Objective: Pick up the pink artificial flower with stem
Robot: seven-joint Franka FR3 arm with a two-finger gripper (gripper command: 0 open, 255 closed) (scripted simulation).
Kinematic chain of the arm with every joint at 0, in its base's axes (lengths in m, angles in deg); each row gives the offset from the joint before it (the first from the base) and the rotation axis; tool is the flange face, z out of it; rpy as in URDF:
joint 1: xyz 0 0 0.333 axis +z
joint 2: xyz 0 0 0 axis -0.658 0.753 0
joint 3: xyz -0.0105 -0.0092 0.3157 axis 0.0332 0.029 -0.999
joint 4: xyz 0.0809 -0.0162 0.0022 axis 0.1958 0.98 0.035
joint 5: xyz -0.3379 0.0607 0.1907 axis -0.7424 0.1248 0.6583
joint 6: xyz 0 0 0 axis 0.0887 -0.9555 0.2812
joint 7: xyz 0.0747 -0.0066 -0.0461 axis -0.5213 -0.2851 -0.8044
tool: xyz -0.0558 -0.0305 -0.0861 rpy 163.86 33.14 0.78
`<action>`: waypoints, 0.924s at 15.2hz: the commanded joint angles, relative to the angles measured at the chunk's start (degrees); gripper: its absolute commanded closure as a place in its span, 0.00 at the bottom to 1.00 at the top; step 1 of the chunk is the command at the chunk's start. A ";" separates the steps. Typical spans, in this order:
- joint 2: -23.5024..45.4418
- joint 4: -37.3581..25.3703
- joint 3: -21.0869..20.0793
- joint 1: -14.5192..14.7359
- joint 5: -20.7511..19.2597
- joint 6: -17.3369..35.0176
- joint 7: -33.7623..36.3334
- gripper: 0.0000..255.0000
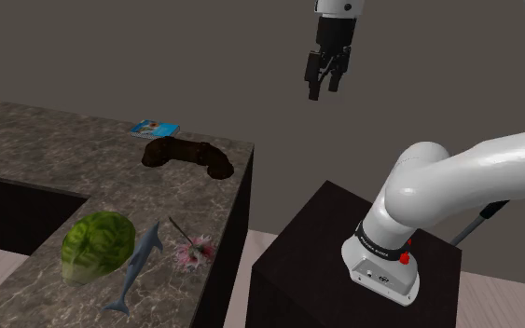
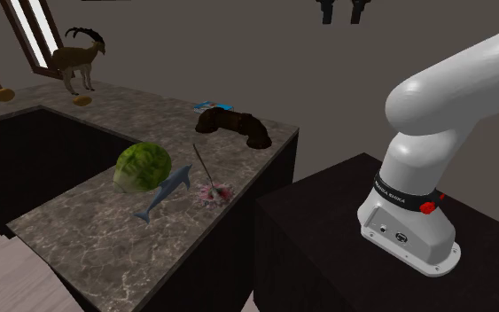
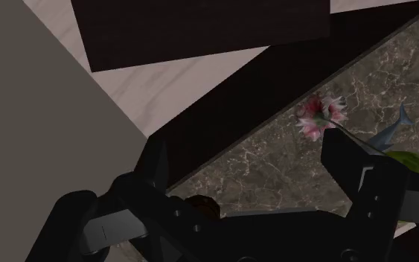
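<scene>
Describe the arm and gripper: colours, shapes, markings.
The arm is glossy white with rounded, tubular links. A dark band with small white lettering rings one joint, with a red button beside it. The gripper is all black, with two blocky fingers.

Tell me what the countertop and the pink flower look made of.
Countertop: stone, likely marble or granite, judging by its mottled brown-grey veining. Pink flower: thin pale-pink petals around a darker centre on a thin dark stem; fabric or plastic, the look leaves it open.
</scene>
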 commanded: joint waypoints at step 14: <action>-7.92 29.92 -5.67 6.98 5.21 37.39 -1.48 0.00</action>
